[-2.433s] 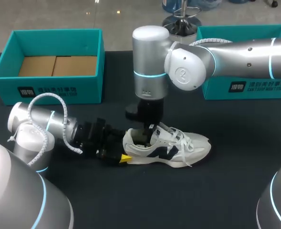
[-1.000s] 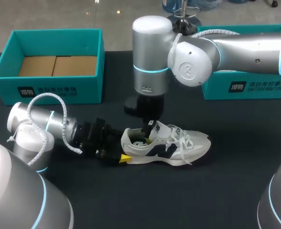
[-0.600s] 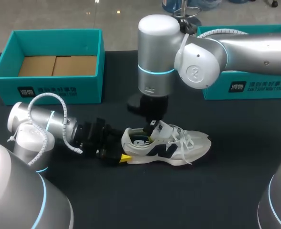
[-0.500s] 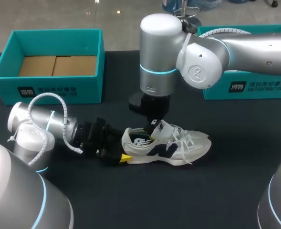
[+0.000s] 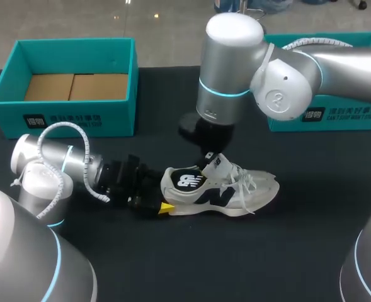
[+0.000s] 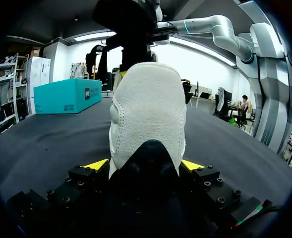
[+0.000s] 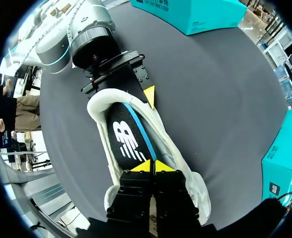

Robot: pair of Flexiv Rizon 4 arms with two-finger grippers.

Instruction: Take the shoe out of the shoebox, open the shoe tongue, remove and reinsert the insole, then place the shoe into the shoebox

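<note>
We start at ten o'clock on the table point(image 5: 311, 251), where the open shoebox point(image 5: 62, 123) waits with its brown floor showing. Next comes our left gripper point(image 6: 145, 164), lying low at about eight o'clock. Its two yellow tips press the heel of the shoe point(image 5: 235, 194) from both sides, so it has a firm hold.

The shoe lies on its sole in the middle of the table, heel to nine o'clock and toe to three o'clock (well apart from both boxes). Right over the shoe's opening hangs our right gripper point(image 7: 152, 167), on the arm that reaches in from two o'clock. Its tips are pinched tight on the insole point(image 7: 128, 139), the black one with the blue edge, close to the tongue point(image 5: 222, 165). The back of the insole sits by the heel. We cannot tell how much of it is free of the shoe. Far off at two o'clock sits the second box point(image 5: 327, 116).

We think the job now is pulling the insole out. To do it well, the left gripper should hold the heel down hard, so the shoe does not lift or slide. The right gripper should pull slowly, up and toward nine o'clock, so the insole slips past the tongue without bending or snagging. If the shoe starts to rise too, we should slow down.
</note>
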